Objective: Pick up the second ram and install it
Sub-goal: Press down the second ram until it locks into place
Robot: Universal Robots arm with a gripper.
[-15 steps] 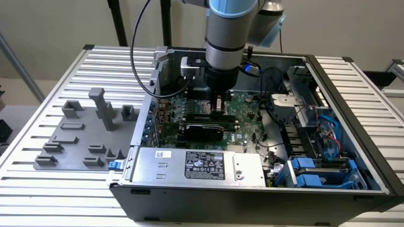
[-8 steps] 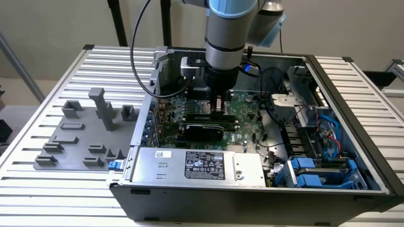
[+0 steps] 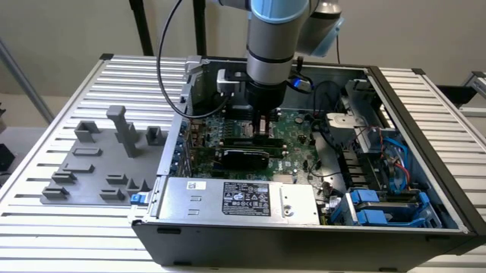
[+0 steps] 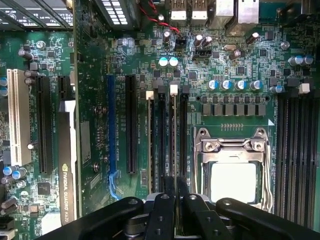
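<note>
My gripper (image 3: 262, 129) is low inside the open computer case (image 3: 425, 142), over the motherboard (image 4: 125, 55). Its two dark fingers (image 4: 167, 192) are almost together on a thin stick seen edge-on, the second ram (image 4: 173, 135). The ram lies along the memory slot with the white latch (image 4: 173, 90), beside the processor socket (image 4: 232, 175). In the exterior view a dark-green strip (image 3: 241, 140) lies under the gripper. I cannot tell how deep the ram sits in the slot. A neighbouring slot (image 4: 161, 135) looks filled too.
A grey tray (image 3: 91, 170) with upright plastic blocks stands on the slatted table at the exterior view's left. A graphics card (image 4: 66, 165), the power supply (image 3: 243, 199), blue drive bays (image 3: 383, 207) and loose cables (image 3: 326, 96) crowd the case.
</note>
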